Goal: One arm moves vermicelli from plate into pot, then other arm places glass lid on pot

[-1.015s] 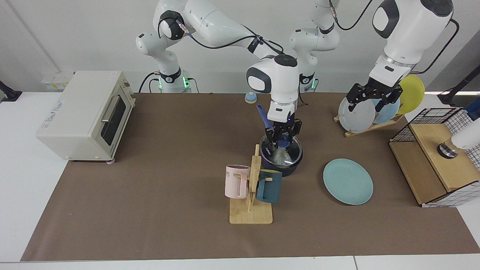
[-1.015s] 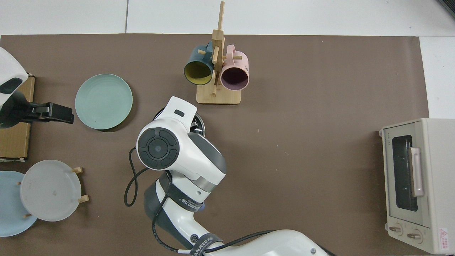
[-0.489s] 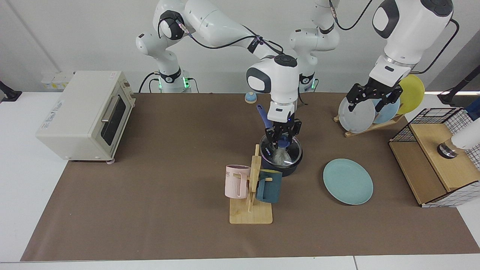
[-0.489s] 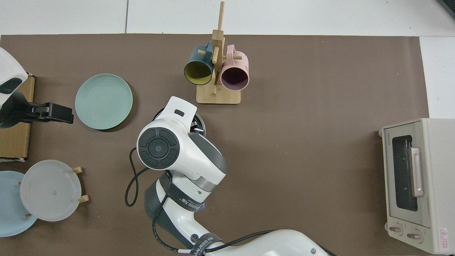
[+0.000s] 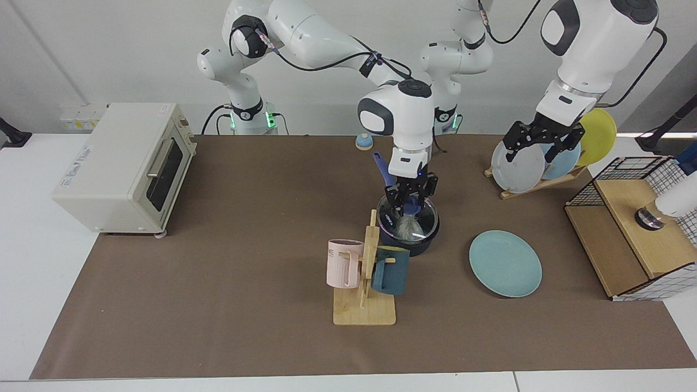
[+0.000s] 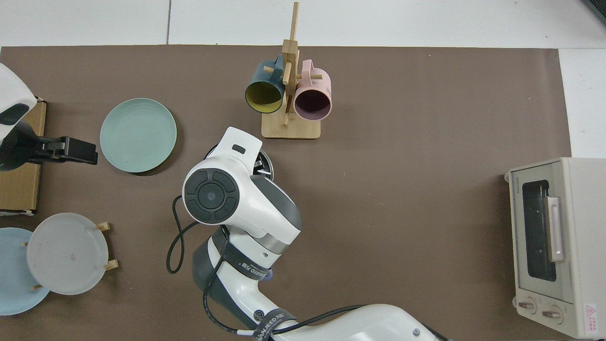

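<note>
Barely any movement since half a second back, just a hair higher for the right gripper (image 5: 409, 202), otherwise same spot straight over the pot.

Biggest first: brown mat (image 5: 245, 305) across the table, toaster oven (image 5: 122, 166) sitting on its edge at the facing view's left. Right arm reaching in from that side to the middle of the mat. Left arm waiting over by the plate rack (image 5: 523, 190), with the left gripper (image 5: 536, 147) hanging spread wide and empty in front of the racked plates, well apart from the action.

Wooden mug stand (image 5: 364, 310) up front with a pink mug and a dark teal mug on it, just in front of the pot.

Teal plate (image 5: 505, 263) flat on the mat and bare, near the pot on the rack side.

Pot (image 5: 425, 246) mid-mat, blue handle pointing back toward the arms. Glass lid (image 5: 427, 220) sitting on top of it, blue knob right at the right gripper. Can't tell whether it's clamped on the knob or let go.

Vermicelli (image 5: 404, 228) inside the pot, showing as a pale clump through the glass.
</note>
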Available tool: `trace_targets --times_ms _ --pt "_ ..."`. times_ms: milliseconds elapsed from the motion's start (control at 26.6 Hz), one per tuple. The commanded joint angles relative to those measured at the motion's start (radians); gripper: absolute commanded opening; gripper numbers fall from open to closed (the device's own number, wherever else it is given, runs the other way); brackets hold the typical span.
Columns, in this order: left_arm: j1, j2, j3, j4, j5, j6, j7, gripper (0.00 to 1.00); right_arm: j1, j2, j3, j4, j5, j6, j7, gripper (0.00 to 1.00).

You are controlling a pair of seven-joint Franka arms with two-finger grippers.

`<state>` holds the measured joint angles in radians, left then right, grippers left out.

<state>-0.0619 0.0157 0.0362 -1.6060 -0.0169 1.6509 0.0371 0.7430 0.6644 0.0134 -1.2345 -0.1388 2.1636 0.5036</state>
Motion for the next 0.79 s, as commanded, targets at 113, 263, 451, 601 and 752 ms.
trace_targets --times_ms 113,263,451,601,752 --pt "-0.007 -0.014 0.010 -0.006 -0.006 -0.016 0.004 1.00 -0.007 0.055 -0.001 0.084 0.004 -0.011 -0.025 0.00" --pt "-0.007 -0.014 0.010 -0.006 -0.006 -0.016 0.004 1.00 -0.008 0.055 0.000 0.084 0.004 -0.011 -0.025 0.00" --pt "-0.007 -0.014 0.010 -0.006 -0.006 -0.016 0.004 1.00 -0.008 0.054 0.000 0.079 0.005 -0.013 -0.027 0.00" --pt "-0.007 -0.014 0.010 -0.006 -0.006 -0.016 0.004 1.00 -0.007 0.050 0.000 0.078 0.010 -0.037 -0.023 0.39" --pt "-0.007 -0.014 0.011 -0.006 -0.006 -0.016 0.004 1.00 -0.010 0.038 0.002 0.076 0.016 -0.045 -0.022 0.80"
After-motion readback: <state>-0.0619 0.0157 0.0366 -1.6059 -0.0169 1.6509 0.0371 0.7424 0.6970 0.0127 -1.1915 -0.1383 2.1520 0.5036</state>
